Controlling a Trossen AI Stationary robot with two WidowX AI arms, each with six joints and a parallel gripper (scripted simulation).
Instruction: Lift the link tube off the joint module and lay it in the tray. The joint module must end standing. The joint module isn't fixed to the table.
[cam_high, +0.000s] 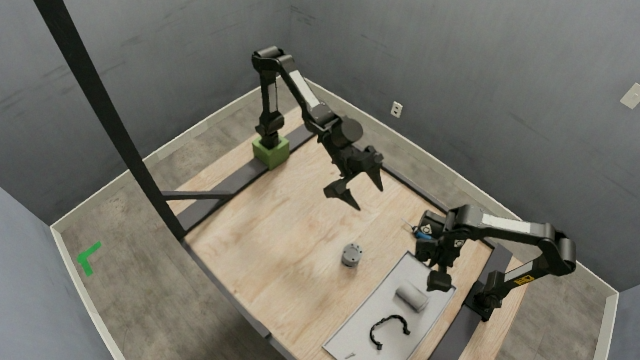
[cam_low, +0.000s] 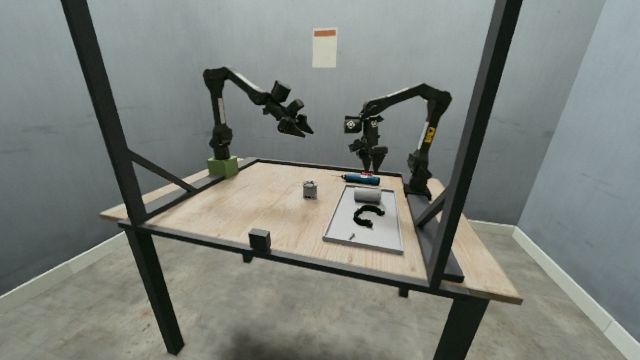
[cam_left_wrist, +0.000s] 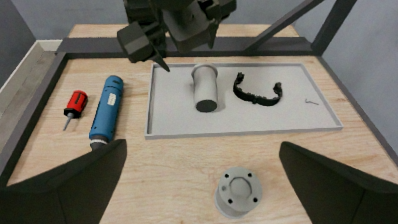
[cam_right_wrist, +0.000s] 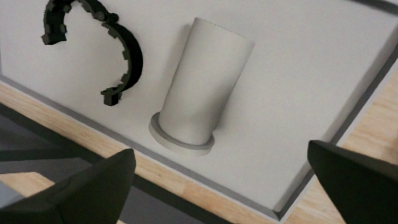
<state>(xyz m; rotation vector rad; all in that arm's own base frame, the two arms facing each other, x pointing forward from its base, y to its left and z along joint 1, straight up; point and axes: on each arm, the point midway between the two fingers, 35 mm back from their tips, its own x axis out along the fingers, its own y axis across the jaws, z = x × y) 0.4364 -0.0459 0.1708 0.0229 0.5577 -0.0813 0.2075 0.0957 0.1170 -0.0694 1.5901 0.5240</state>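
The grey link tube (cam_high: 412, 297) lies on its side in the grey tray (cam_high: 387, 312); it also shows in the left wrist view (cam_left_wrist: 205, 88) and the right wrist view (cam_right_wrist: 202, 103). The joint module (cam_high: 351, 254) stands upright on the wooden table, left of the tray, and shows in the left wrist view (cam_left_wrist: 239, 191). My right gripper (cam_high: 436, 267) is open and empty, hanging above the tube at the tray's far end. My left gripper (cam_high: 356, 185) is open and empty, high above the middle of the table.
A black curved chain piece and a small bent pin (cam_left_wrist: 311, 102) lie in the tray. A blue screwdriver (cam_left_wrist: 106, 108) and a small red one (cam_left_wrist: 74, 106) lie beyond the tray's far end. A green block (cam_high: 270, 151) holds the left arm's base.
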